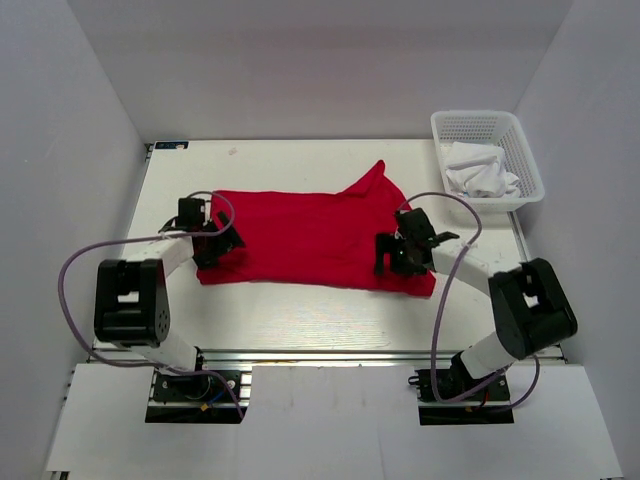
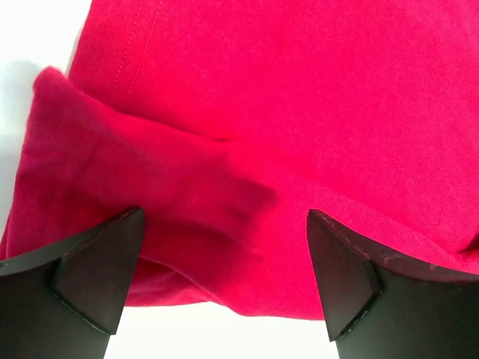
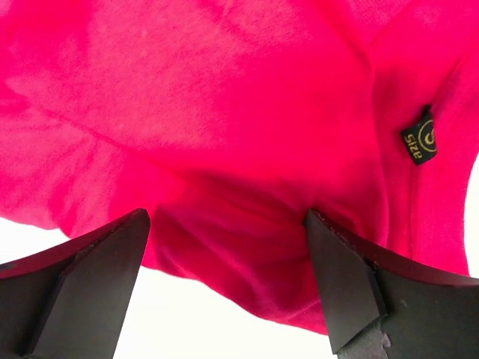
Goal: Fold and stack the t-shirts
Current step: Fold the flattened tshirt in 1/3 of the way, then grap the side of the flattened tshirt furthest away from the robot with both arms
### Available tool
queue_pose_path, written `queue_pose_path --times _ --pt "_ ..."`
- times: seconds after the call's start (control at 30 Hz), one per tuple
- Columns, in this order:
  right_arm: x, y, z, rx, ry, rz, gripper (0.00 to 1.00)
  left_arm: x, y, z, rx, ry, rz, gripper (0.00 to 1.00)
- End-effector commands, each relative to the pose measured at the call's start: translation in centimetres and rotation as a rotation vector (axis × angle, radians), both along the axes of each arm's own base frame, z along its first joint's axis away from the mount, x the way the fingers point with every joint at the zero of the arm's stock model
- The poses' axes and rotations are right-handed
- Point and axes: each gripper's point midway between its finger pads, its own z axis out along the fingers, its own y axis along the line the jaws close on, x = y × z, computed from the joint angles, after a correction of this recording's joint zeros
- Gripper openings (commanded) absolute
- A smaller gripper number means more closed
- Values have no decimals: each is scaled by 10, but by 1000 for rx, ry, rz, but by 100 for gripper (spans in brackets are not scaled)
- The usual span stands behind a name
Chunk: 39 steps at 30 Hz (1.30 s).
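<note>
One white table (image 1: pixel 300 310) fills frame centre, walls on three sides. Bare strip runs along its bottom edge, another along the top. Red t-shirt (image 1: pixel 310 235) lies spread across mid-table, wrinkled, with a fold at its lower left edge and a peak of fabric toward upper right. The hem sits well inside the table's near edge. White basket (image 1: pixel 485 115) at upper right, by the table's right edge, apart from shirt, holds white cloth (image 1: pixel 480 172). L gripper (image 1: pixel 222 240) over shirt's left edge, jaws spread wide, fabric beneath, not pinched. R gripper (image 1: pixel 388 255) over lower right corner, same. Small black tag (image 3: pixel 419 140) w/ gold print, right of R wrist view.
</note>
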Motion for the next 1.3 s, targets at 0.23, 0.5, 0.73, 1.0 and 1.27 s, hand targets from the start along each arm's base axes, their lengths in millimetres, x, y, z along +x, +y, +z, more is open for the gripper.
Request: queue_pose_path --times 0.23,0.5,0.73,1.0,1.27 --pt "-37 30 50 156 -95 208 90 -55 15 50 53 -47 111 100" --pt "1 54 45 206 -100 192 90 3 31 98 94 -190 133 100" --pt "80 30 38 10 -227 4 90 43 47 90 183 -157 144 100" --pt "158 23 48 -59 -302 -46 90 83 59 80 249 -138 145 100" --pt "229 39 66 -24 -324 -70 90 115 82 57 324 -76 182 100"
